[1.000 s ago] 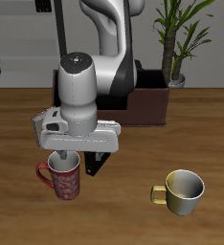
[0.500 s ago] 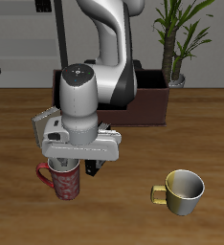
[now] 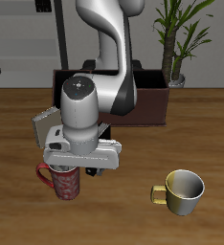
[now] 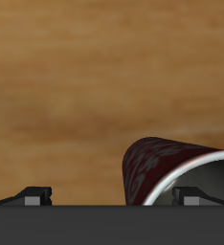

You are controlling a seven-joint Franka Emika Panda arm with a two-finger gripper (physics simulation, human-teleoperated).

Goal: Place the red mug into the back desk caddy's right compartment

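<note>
Red mug (image 3: 63, 181) upright on worktop (image 3: 123, 206), nr the front edge, loop handle pointing away from the yellowish-cream mug (image 3: 181, 191). Cream mug stands well apart from it, also nr front edge.

Gripper (image 3: 68, 168) sits astride the red mug's wall; arm body hides the rim in ext. view. Wrist view: red mug (image 4: 176, 167) close up, speckled wall + pale rim + grey inside visible; fingers (image 4: 33, 196) show as two dark tips spread apart, one near the rim, the other out over bare wood. So fingers are parted, not clamped on anything; contact w/ rim – can't tell.

Back desk caddy (image 3: 147, 103) is farther back, mostly behind the arm; its right compartment not resolvable from here. Mug is outside caddy. Potted plant (image 3: 177, 38) behind caddy.
</note>
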